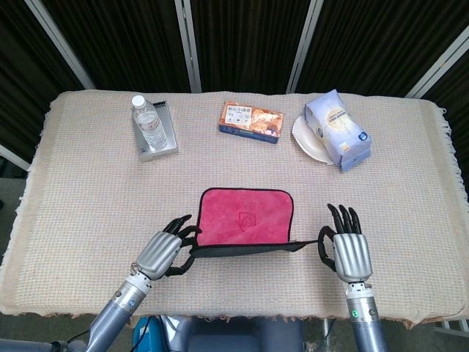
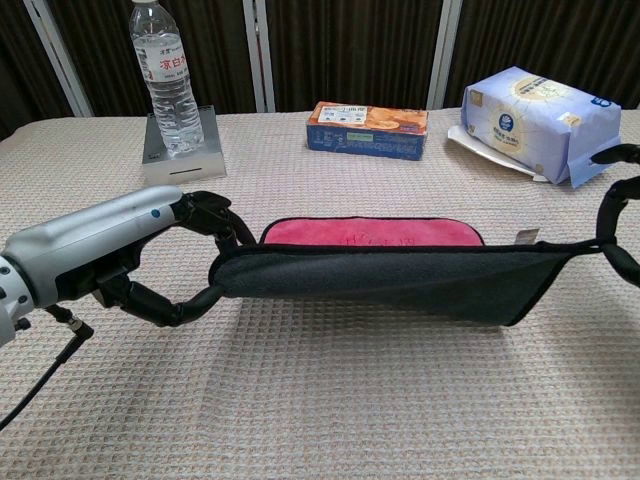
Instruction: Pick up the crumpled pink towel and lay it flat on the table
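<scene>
Down at the bottom of the head view, both hands are at the near edge of the towel (image 1: pixel 245 224). The left hand (image 1: pixel 163 251), lower left of centre, has its dark fingers curled onto the towel's near left corner and holds it pinched. The right hand (image 1: pixel 350 249), lower right, pinches the near right corner between its thumb and a finger, while its other fingers stand spread and pointing away from the robot.

Between the two hands the near hem is stretched taut and lifted off the table (image 1: pixel 88 191). In the chest view that raised part shows its dark underside as a long band across the middle of the frame, running from the left hand (image 2: pixel 150 250) to the right hand (image 2: pixel 620 215) at the right border, where only a few dark fingers show.

Beyond the lifted hem the pink face of the towel lies spread and flat on the woven cloth, in the centre of the head view, its far edge resting on the table.

Further back, along the upper part of the frame, a water bottle (image 1: pixel 149 121) stands upright on a small grey box (image 1: pixel 161 143) at upper left. A flat orange packet (image 1: pixel 252 121) lies at upper centre. At upper right a blue and white tissue pack (image 1: pixel 338 130) rests on a white plate (image 1: pixel 306 139).
</scene>
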Controlling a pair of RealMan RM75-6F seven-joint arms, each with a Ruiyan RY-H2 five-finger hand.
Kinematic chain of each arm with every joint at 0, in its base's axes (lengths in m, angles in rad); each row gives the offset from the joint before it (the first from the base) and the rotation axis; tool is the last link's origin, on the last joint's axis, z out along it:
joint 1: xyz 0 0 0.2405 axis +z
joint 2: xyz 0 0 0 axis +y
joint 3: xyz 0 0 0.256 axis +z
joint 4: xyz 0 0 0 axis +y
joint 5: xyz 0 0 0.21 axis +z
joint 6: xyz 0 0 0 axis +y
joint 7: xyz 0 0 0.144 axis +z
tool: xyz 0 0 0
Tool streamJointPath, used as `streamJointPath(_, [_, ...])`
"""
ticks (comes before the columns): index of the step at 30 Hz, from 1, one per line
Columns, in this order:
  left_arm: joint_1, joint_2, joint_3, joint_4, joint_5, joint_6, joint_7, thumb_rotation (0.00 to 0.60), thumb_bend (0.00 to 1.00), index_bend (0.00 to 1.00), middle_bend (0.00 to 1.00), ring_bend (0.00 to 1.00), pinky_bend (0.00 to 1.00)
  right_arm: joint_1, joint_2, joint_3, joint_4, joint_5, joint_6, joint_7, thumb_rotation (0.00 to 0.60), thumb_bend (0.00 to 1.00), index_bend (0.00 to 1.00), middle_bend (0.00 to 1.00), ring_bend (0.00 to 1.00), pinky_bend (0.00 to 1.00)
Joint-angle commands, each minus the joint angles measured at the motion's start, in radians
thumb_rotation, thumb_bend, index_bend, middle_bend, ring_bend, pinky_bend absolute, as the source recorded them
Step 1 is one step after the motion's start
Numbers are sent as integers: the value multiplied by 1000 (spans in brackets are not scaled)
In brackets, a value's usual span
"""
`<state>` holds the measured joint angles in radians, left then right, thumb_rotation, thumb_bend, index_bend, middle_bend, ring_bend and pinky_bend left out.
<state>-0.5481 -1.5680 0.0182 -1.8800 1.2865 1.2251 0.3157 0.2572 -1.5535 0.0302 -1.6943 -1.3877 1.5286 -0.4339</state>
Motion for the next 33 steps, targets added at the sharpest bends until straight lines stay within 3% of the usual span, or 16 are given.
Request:
streamJointPath(1, [8, 3, 8, -4, 10, -3, 6, 600, 526, 592, 222, 20, 95, -10, -6, -9, 5, -7, -4, -1, 600, 477, 581, 124, 0, 0])
streamJointPath(11, [22, 24, 34, -4, 9, -48, 12, 600, 501, 575, 208, 20, 94, -35, -32, -23, 38, -14, -27, -2, 600, 477, 566, 124, 0, 0])
streamJointPath(17, [22, 54, 57, -17, 7, -97, 5, 600, 354, 494, 153, 17, 77, -59, -42, -43, 54, -25, -25, -18, 600, 477, 403, 102, 0, 0])
streamJointPath(22, [18, 94, 82, -41, 0, -146, -2, 600, 258, 416, 111, 8, 54, -85, -48, -65, 68, -37, -18, -37, 600, 477, 118, 4, 0, 0])
streamJointPath(24, [19, 108, 91, -50, 2, -158, -6, 600, 236, 363, 96, 3, 44, -95, -47, -72, 70, -32, -23, -34, 600, 478, 46, 0, 0, 0])
streamJointPath(26, [19, 119, 97, -57, 1, -170, -8, 600, 215, 304, 78, 0, 34, -102, -45, -76, 70, -28, -28, -32, 600, 474, 8, 0, 0, 0])
streamJointPath(33, [18, 168, 106, -87, -4, -201, -35, 600, 143, 246, 57, 0, 17, -122, -26, -84, 57, -59, -18, 4, 600, 453, 0, 0, 0, 0])
